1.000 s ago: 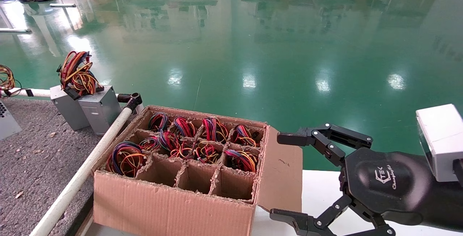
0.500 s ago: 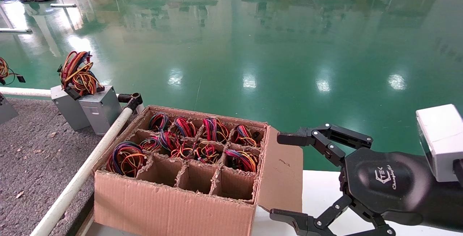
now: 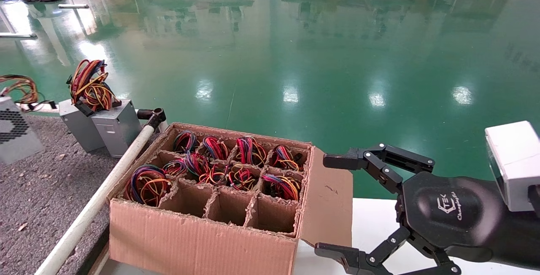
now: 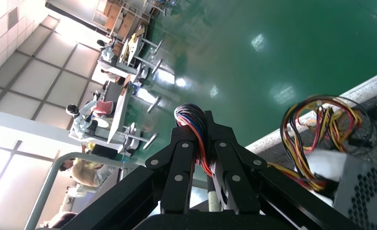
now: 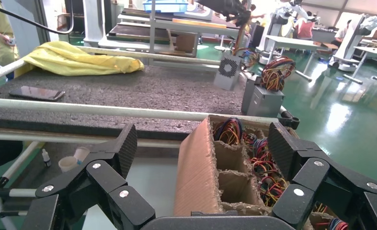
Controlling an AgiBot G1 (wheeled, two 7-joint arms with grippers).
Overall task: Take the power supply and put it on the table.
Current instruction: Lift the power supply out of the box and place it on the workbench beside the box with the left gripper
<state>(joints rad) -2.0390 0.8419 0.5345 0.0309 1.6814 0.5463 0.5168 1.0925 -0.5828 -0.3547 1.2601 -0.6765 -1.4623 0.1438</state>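
Note:
The power supply [image 3: 17, 133] is a small grey box with a honeycomb grille, at the far left over the dark speckled table [image 3: 38, 190]. Its coloured wire bundle [image 3: 21, 87] rises from its top. In the left wrist view my left gripper [image 4: 196, 120] is shut on those wires, and the box [image 4: 363, 191] hangs just below it. From the right wrist view the power supply [image 5: 228, 71] stands far off on the carpet; whether it touches I cannot tell. My right gripper [image 3: 329, 205] stays open beside the cardboard box, holding nothing.
A cardboard box [image 3: 202, 241] with wire-filled cells sits on the white surface. A white tube [image 3: 97, 199] edges the table. Two plain grey boxes [image 3: 105, 127] with wires stand at the table's far corner. A yellow cloth [image 5: 81, 60] and a phone [image 5: 35, 93] lie on the carpet.
The power supply drew back towards the left edge of the head view, then swung right into fuller view with its grille face showing. The right arm has not moved.

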